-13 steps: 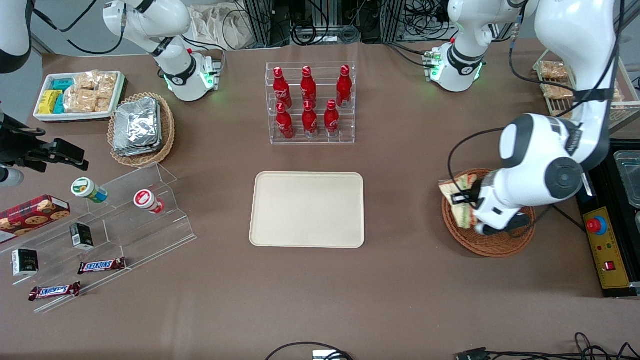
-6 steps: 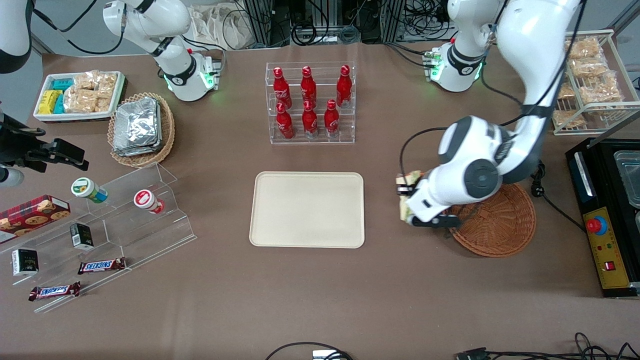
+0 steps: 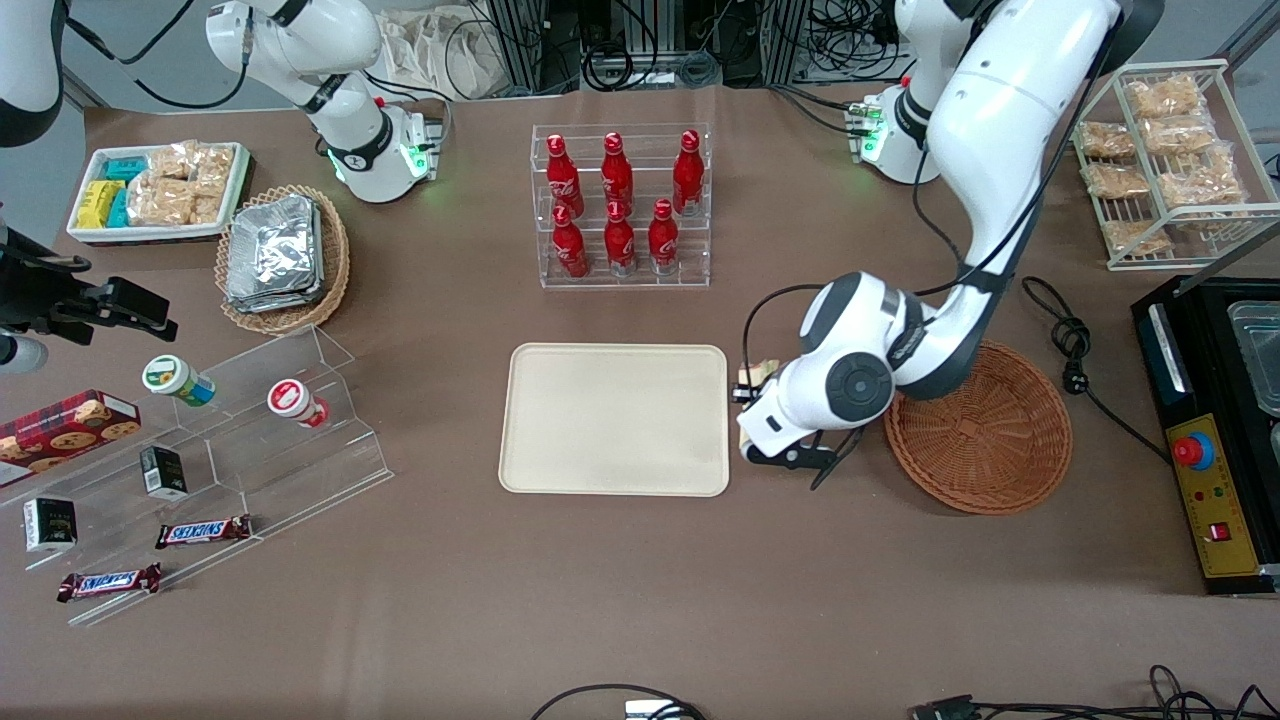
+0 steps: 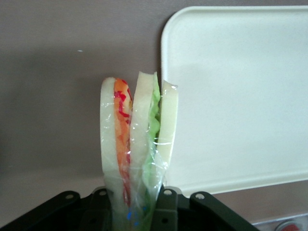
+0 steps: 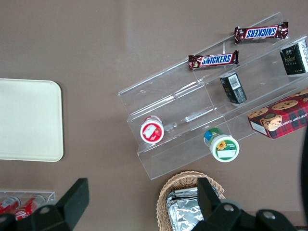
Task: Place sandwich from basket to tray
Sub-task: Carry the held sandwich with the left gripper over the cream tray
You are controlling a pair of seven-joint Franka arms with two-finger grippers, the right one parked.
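We hold the sandwich (image 4: pixel 137 144) clamped in the gripper (image 3: pixel 752 392), airborne at centre-right of the front view, between the basket (image 3: pixel 1040 450) and the tray (image 3: pixel 615 420). We should carry it well over the rim before lowering. Only the wrist view shows the filling layers and grip.

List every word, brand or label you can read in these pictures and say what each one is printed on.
"SNICKERS": on one chocolate bar on the clear stepped stand.
"SNICKERS": on a second chocolate bar on that stand.
Red bottles, cookie box, small dark cartons, two round lids: print too small to read.
Sandwich, held in the hand beside the tray: no readable label.
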